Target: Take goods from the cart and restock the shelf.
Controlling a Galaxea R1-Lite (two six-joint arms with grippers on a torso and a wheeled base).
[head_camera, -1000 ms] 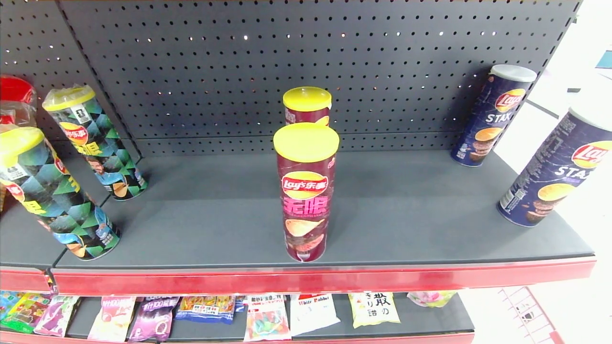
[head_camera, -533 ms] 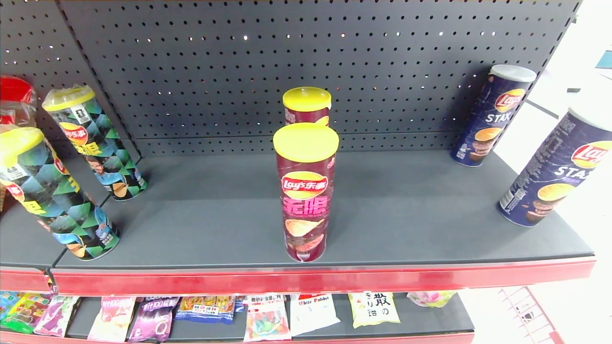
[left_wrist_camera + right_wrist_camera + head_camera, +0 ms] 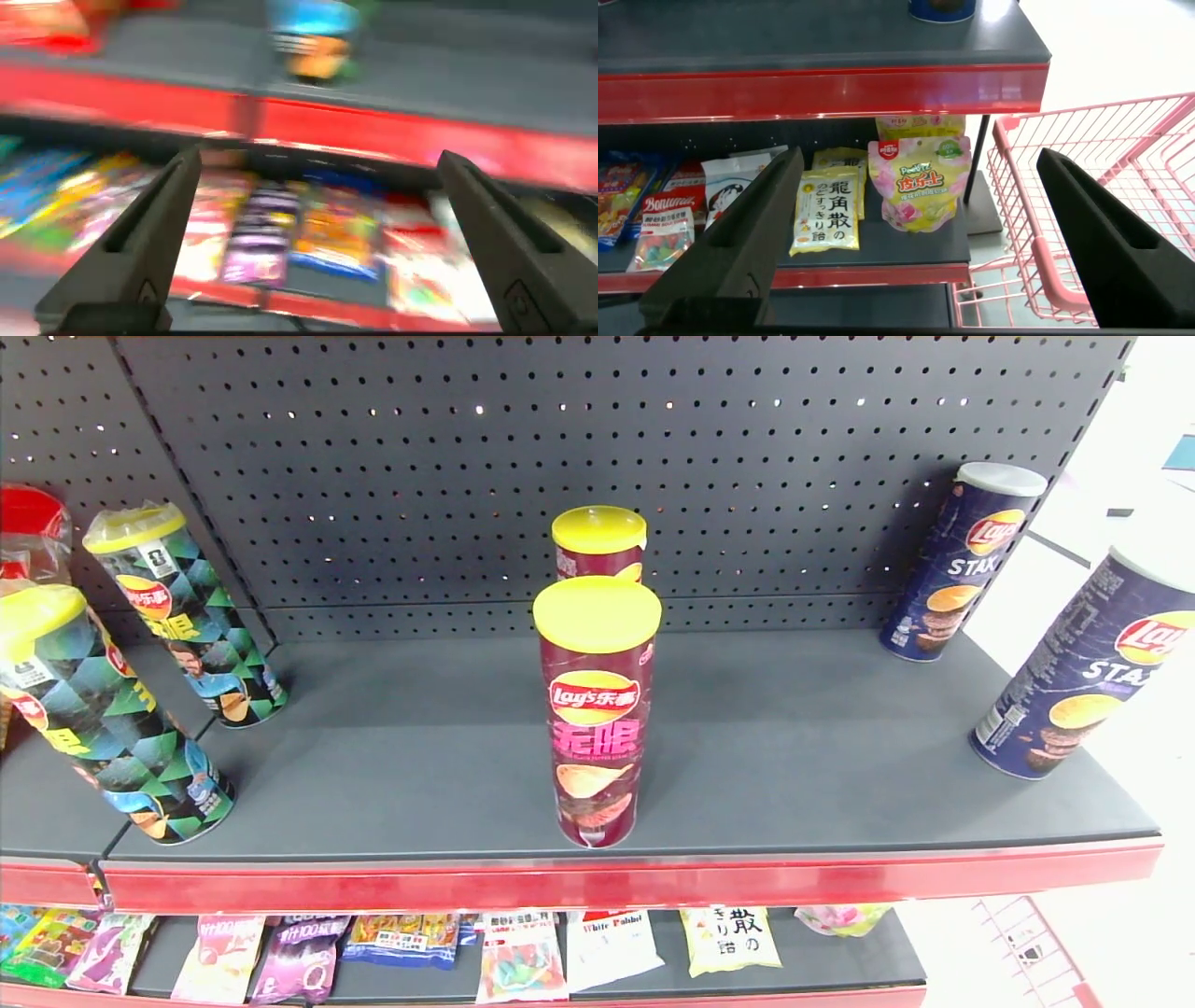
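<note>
The dark grey shelf (image 3: 766, 747) with a red front lip carries upright crisp cans. Two maroon cans with yellow lids stand mid-shelf, one at the front (image 3: 597, 709) and one behind it (image 3: 599, 537). Two green-patterned cans (image 3: 187, 607) (image 3: 103, 719) stand at the left, and two navy cans (image 3: 962, 560) (image 3: 1083, 681) at the right. My left gripper (image 3: 318, 159) is open with nothing in it, below the red lip and facing the snack bags (image 3: 271, 233). My right gripper (image 3: 920, 159) is open and empty, facing the lower shelf (image 3: 878, 247) beside the pink wire cart (image 3: 1083, 215).
The lower shelf holds a row of snack bags (image 3: 523, 952), among them a pink bag (image 3: 920, 182) and a yellow bag (image 3: 827, 215). A perforated back panel (image 3: 560, 448) closes the shelf behind. Bare shelf lies between the can groups.
</note>
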